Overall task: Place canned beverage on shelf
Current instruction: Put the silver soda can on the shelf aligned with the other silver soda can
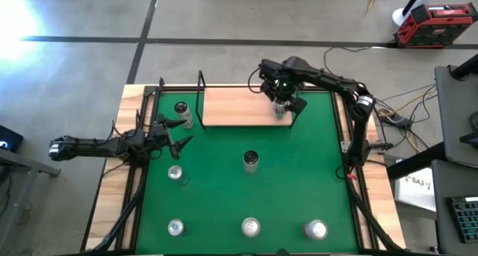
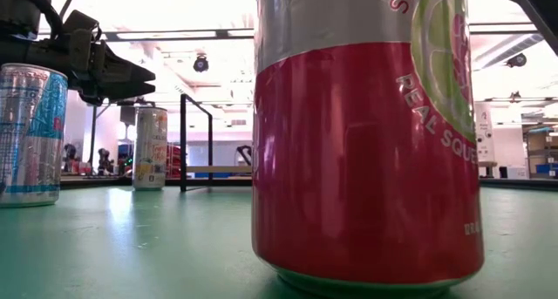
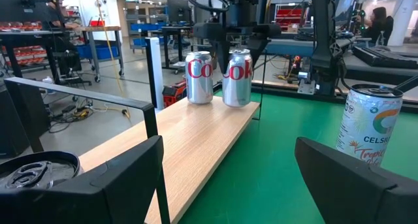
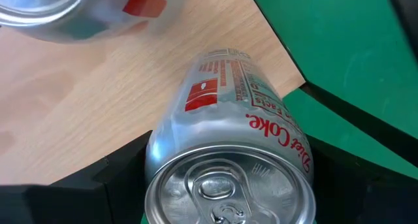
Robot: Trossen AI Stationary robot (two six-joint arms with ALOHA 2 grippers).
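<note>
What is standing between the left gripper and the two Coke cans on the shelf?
The shelf's black end frame, then bare shelf board, in the left wrist view, between the left gripper and both Diet Coke cans.

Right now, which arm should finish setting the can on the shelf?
Right. The right gripper is already over the shelf with a Diet Coke can between its fingers, beside a second can. The left gripper waits open at the mat's left edge.

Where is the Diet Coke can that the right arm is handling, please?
The Diet Coke can stands on the shelf at its right end, beside a second can, between the right gripper jaws.
</note>
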